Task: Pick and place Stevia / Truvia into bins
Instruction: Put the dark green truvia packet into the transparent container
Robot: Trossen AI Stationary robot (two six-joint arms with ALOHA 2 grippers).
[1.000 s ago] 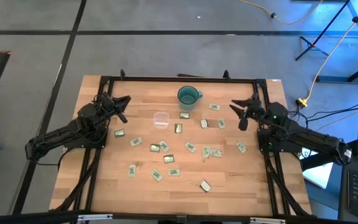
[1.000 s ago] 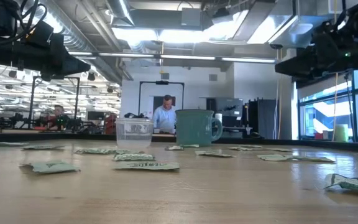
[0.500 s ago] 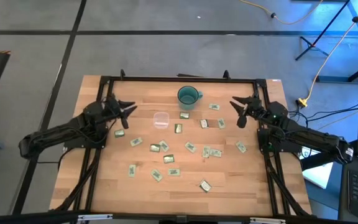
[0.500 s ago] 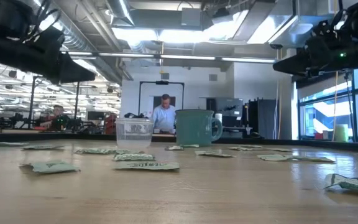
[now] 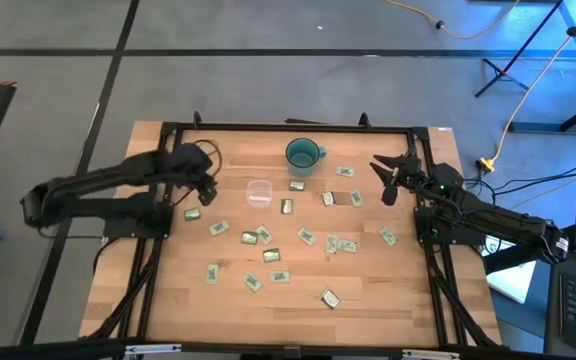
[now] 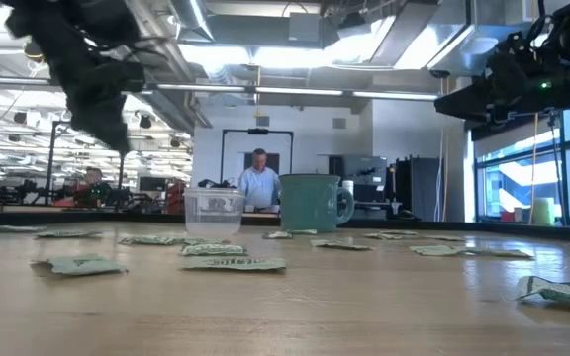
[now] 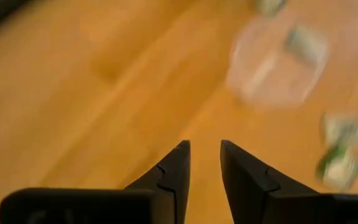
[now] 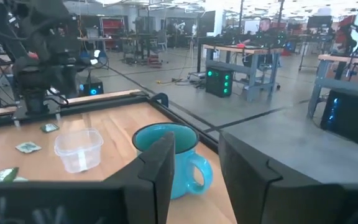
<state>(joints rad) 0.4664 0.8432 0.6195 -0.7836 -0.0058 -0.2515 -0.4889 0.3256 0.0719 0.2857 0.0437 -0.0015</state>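
we see the left gripper (image 5: pixel 208 188) near the table's left edge, jaws narrowly apart; right gripper (image 5: pixel 388 178) likewise, near the right edge.

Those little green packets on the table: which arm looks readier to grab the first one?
Probably the left. Its gripper, slightly open and empty, hangs above the table just by a packet and the clear tub. The right gripper hovers near the far edge, farther from the tub.

No lettering can be read on anything here.
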